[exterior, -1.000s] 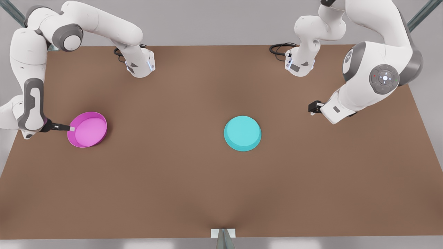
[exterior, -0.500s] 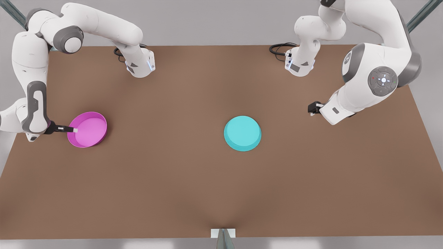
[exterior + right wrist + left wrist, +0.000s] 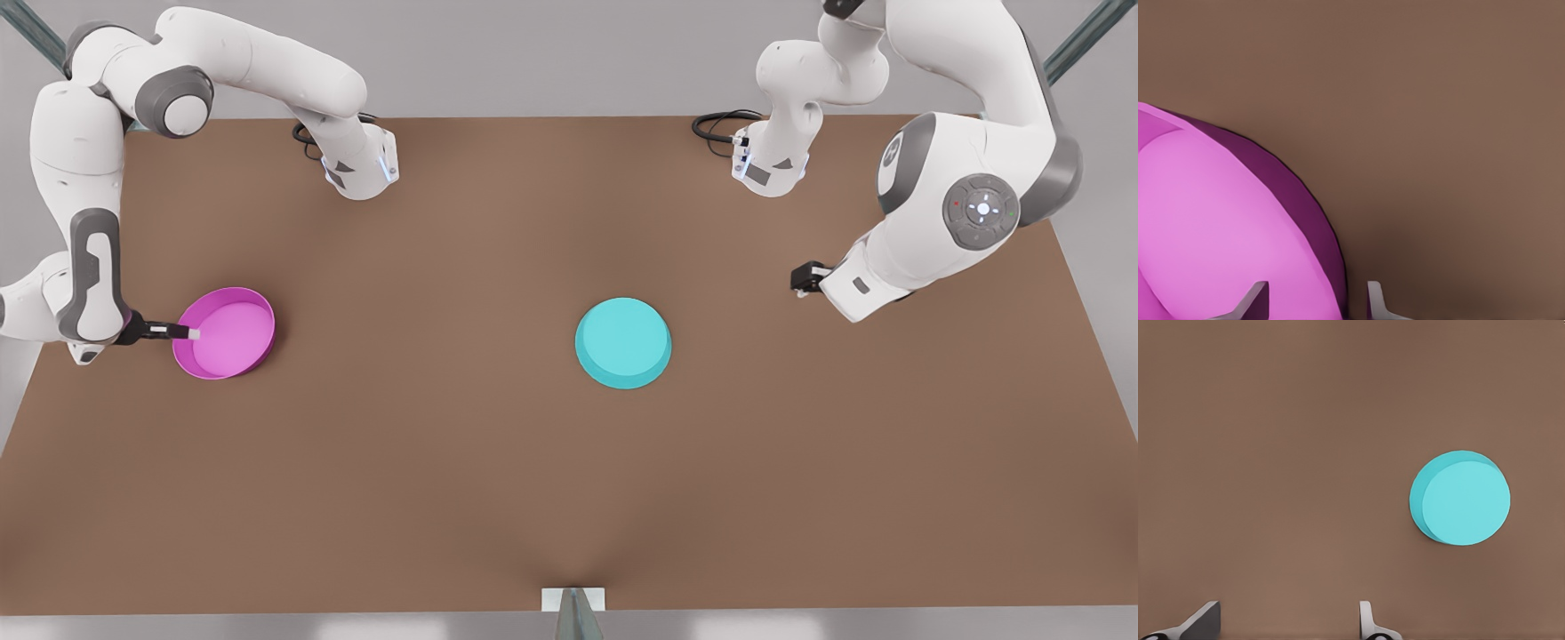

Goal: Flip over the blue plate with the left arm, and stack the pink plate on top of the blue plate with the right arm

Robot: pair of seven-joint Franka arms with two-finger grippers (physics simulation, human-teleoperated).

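Note:
The pink plate (image 3: pixel 227 336) sits open side up near the table's edge on the front view's left. My right gripper (image 3: pixel 190 334) reaches in level from that side and is open, one finger inside the rim and the other outside; the right wrist view shows the pink plate (image 3: pixel 1211 220) and the right gripper (image 3: pixel 1315 301) astride its wall. The blue plate (image 3: pixel 622 343) lies base up at the table's middle. My left gripper (image 3: pixel 800 282) hangs open and holds nothing, well off toward the front view's right. In the left wrist view the blue plate (image 3: pixel 1461 499) lies far ahead of the left gripper (image 3: pixel 1288 624).
The brown table (image 3: pixel 444 462) has wide bare room between and in front of the plates. Both arm bases (image 3: pixel 360 169) (image 3: pixel 769 164) stand at the back edge with black cables. A small bracket (image 3: pixel 573 600) sits at the front edge.
My right gripper slid a little further over the pink plate's rim, and its arm settled. The left arm shifted very slightly. Neither plate moved.

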